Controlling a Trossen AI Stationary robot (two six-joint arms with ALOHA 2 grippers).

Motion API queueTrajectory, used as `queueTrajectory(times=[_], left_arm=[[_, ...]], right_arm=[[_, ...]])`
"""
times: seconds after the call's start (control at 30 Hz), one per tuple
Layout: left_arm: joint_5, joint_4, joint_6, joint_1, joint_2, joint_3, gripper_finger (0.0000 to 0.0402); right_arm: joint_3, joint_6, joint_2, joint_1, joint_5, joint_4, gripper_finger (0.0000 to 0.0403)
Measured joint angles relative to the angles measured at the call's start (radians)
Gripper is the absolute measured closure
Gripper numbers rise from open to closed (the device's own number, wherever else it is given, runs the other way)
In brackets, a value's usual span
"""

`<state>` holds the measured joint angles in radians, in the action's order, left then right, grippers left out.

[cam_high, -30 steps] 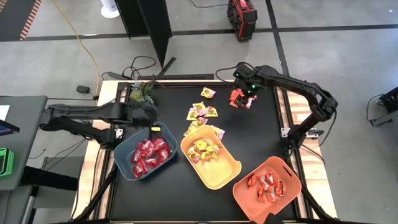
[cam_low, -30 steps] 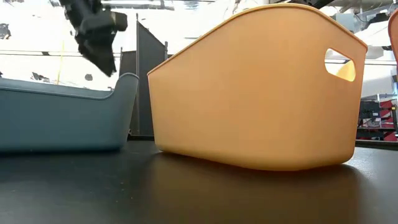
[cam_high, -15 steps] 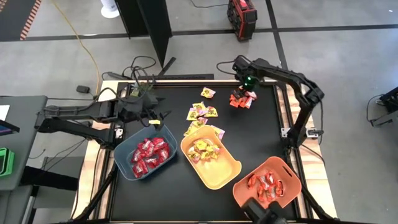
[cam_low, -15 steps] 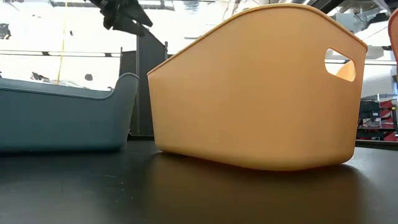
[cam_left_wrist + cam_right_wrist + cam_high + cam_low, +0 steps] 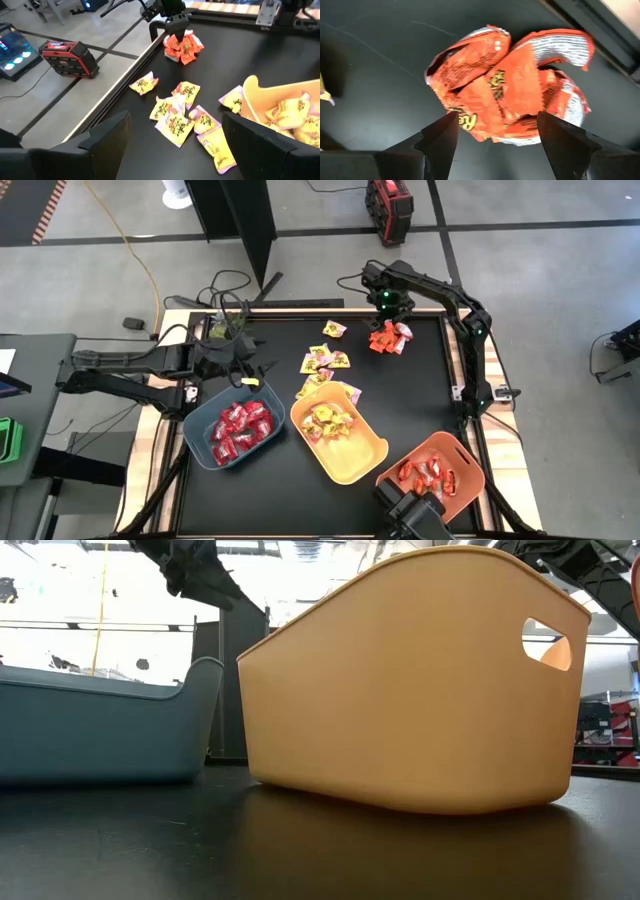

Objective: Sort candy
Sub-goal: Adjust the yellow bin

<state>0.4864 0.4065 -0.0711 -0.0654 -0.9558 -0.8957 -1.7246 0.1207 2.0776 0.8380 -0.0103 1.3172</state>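
A heap of orange-red and white candies [image 5: 388, 337] lies on the black table near its far right corner, also seen as candies [image 5: 505, 95]. My right gripper [image 5: 385, 305] [image 5: 495, 125] hangs open just over that heap, one finger on either side. Loose yellow candies with pink marks [image 5: 325, 361] [image 5: 180, 112] are scattered mid-table. My left gripper [image 5: 243, 366] [image 5: 175, 150] is open in the air beyond the blue-grey bin [image 5: 232, 430], which holds deep red candies. In the low view the left gripper [image 5: 195, 565] shows high at the top.
The yellow bin [image 5: 340, 445] [image 5: 420, 680] with yellow candies sits at the centre, near side. The orange bin [image 5: 432, 475] with orange-red candies sits near right. A green sprig [image 5: 225, 328] lies at the far left corner. Bare black table stretches between the bins and the right edge.
My left gripper has risen from the blue-grey bin's far corner and shifted a little toward the far edge. My right gripper has come down closer over the orange-red heap, while its arm has swung toward the table's far right corner.
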Motion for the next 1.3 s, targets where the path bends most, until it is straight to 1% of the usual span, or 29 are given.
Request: queueTrajectory(times=[0.1,0.17,0.23,0.4,0.53,0.63,0.7,0.77,0.83,0.9,1.03,1.13,1.2,1.3], left_arm=[[0.0,-0.002,0.008,0.0,0.0,0.008,0.0093],[0.0,-0.002,0.008,0.0,0.0,0.01,0.0093],[0.0,-0.002,0.008,0.0,0.0,0.01,0.0093],[0.0,-0.002,0.012,0.0,0.0,0.01,0.0093],[0.0,-0.001,0.022,0.0,0.0,0.01,0.0093],[0.0,0.001,0.022,0.0,0.0,0.01,0.0093],[0.0,0.003,0.022,0.0,0.0,0.01,0.0093],[0.0,0.005,0.022,0.0,0.0,0.01,0.0093],[0.0,0.005,0.023,0.0,0.0,0.01,0.0093],[0.0,0.005,0.023,0.0,0.0,0.01,0.0093],[0.0,0.006,0.023,0.0,0.0,0.01,0.0093],[0.0,0.006,0.024,0.0,0.0,0.01,0.0093],[0.0,0.006,0.032,0.0,0.0,0.01,0.0093],[-0.001,0.01,0.045,0.0,0.0,0.01,0.0093]], right_arm=[[-0.006,-0.014,0.008,0.0,-0.011,0.019,0.0122],[-0.007,-0.017,0.005,0.0,-0.04,0.021,0.0134],[-0.007,-0.024,0.006,0.003,-0.062,0.023,0.0154],[-0.007,-0.027,0.006,0.016,-0.072,0.036,0.0226],[-0.007,-0.024,0.006,0.019,-0.076,0.047,0.0274],[-0.007,-0.021,0.004,-0.005,-0.076,0.077,0.0298],[-0.007,-0.04,-0.001,-0.03,-0.074,0.081,0.0301],[-0.007,-0.055,-0.007,-0.055,-0.058,0.082,0.0294],[-0.007,-0.073,-0.01,-0.076,-0.052,0.087,0.0277],[-0.007,-0.081,-0.01,-0.096,-0.029,0.088,0.0251],[-0.007,-0.089,-0.01,-0.14,0.009,0.075,0.0186],[-0.015,-0.037,-0.01,-0.172,0.049,0.062,0.0143],[-0.021,-0.001,-0.01,-0.184,0.062,0.05,0.0128],[-0.022,0.056,-0.01,-0.187,0.064,0.051,0.0118]])
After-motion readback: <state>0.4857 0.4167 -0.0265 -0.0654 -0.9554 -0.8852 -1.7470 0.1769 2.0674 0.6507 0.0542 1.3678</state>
